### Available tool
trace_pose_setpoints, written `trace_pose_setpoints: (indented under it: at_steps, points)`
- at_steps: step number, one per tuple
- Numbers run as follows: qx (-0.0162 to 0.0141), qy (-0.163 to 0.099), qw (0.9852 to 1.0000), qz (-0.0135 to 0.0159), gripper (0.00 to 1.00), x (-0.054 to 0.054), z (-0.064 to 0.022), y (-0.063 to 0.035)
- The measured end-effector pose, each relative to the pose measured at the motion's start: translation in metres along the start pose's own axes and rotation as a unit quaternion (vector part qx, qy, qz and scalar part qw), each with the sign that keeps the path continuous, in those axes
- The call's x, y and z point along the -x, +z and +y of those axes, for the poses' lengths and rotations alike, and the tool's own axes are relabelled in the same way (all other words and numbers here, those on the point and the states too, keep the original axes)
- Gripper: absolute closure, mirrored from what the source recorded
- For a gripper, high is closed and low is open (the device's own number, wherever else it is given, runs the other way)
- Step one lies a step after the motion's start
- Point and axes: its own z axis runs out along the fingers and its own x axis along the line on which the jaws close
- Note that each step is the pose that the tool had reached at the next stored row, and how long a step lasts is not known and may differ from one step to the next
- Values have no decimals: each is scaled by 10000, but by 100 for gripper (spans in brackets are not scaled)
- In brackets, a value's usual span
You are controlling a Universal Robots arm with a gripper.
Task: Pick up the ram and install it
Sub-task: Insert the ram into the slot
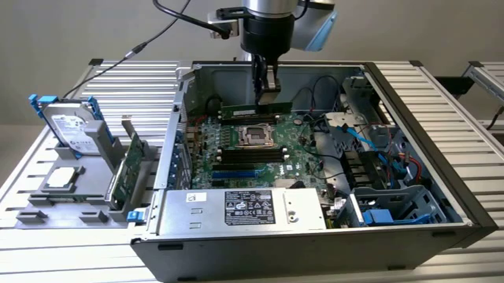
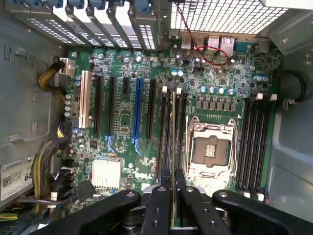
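Ram [image 1: 240,110] in pincer [image 1: 268,100] above motherboard [image 1: 203,160]

Plain grey wall [image 1: 71,29] behind. Surface [image 1: 441,106] of ribbed aluminium slats, pale, evenly lit. Second slatted surface [image 1: 490,76] at exterior view's right.

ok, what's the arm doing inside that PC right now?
The arm's gripper is shut on the ram, gripping it by its upper edge inside the open computer case. The stick hangs level over the motherboard, on the far side of the CPU socket. In the wrist view it sits edge-on, lined up along the black memory slots beside the socket. I can't tell whether it is touching a slot or seated.
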Motion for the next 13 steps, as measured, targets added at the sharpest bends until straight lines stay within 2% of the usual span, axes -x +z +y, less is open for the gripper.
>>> trace_pose_setpoints:
  at_steps: [8,10,13]
  points:
    - [164,16,9999,-12,86,7,-34,94]
    - [188,35,9998,-15,86,8,-48,121]
    - [202,160,9997,-19,86,10,-52,173]
